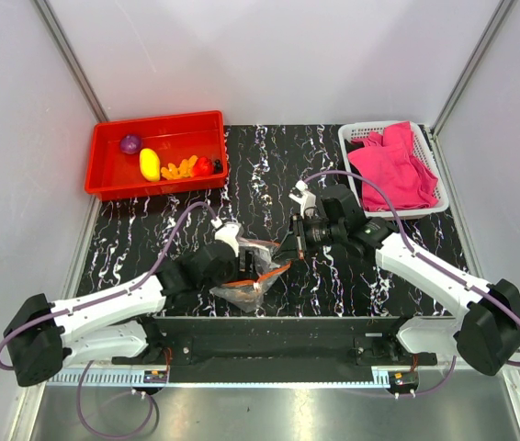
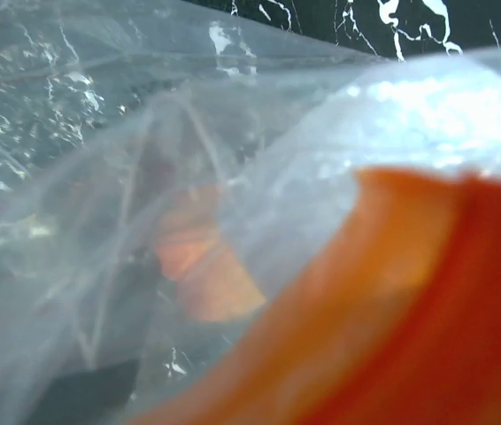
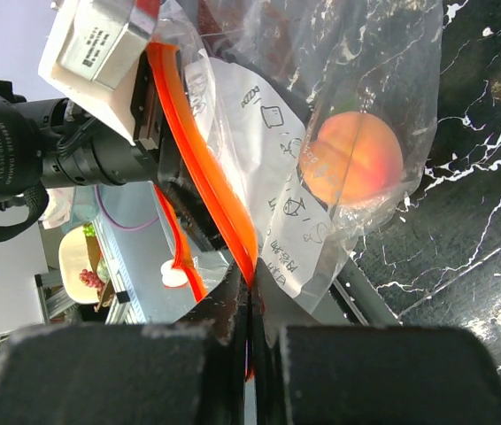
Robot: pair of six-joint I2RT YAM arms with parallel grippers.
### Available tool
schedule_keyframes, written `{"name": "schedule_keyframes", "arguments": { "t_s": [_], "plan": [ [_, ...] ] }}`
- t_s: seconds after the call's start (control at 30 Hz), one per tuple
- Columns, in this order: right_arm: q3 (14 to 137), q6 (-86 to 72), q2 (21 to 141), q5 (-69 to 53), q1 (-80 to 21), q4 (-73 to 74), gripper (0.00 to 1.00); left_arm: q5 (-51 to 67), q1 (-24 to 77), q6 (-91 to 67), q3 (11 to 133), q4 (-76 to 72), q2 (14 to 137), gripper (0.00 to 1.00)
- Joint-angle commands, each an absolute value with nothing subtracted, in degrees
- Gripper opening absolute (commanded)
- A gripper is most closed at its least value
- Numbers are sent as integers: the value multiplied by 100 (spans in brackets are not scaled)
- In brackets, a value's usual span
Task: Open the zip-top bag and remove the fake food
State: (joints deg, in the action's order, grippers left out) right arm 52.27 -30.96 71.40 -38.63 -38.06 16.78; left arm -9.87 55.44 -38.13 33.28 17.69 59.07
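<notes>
Right tool [image 3: 250, 305] is pressed together on the orange zip strip [image 3: 202, 168] of the bag [image 3: 366, 71], at the middle of the surface's [image 1: 352, 285] near edge. Left tool [image 1: 258, 268] is at the bag mouth; it's spread. Peach [image 3: 357, 159] sits deep in the bag. Risks: the thin pinch slips when the left tool pushes in and the mouth collapses, or the peach tips out and rolls off the near edge.

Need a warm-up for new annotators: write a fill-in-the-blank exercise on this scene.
The right gripper is shut on the zip-top bag's orange-red ____.
The peach-like ball lies ____ the bag.
The yellow fruit lies in the ____ tray.
Missing: zip strip; inside; red.
</notes>
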Motion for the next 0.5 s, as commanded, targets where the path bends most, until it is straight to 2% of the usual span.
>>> {"name": "schedule_keyframes", "arguments": {
  "t_s": [0.0,0.1,0.13,0.27,0.33,0.37,0.47],
  "plan": [
    [5256,-3094,6961,-3911,-3762,1626,0,-844,5467,-3858,3331,1793,6064,75],
    [5238,-3094,6970,-3902,-3762,1626,0,-852,5467,-3823,3357,1810,6257,67],
    [5230,-3085,6978,-3902,-3762,1617,0,-861,5467,-3832,3349,1811,6284,61],
    [5212,-3076,6996,-3911,-3762,1617,0,-861,5467,-3850,3331,1749,6311,56],
    [5203,-3059,6987,-3911,-3753,1617,0,-826,5467,-3823,3348,1723,6363,60],
    [5203,-3059,6996,-3911,-3762,1626,0,-739,5467,-3815,3331,1670,6381,69],
    [5212,-3059,7005,-3911,-3762,1626,0,-546,5467,-3806,3296,1574,6512,78]
  ]
}}
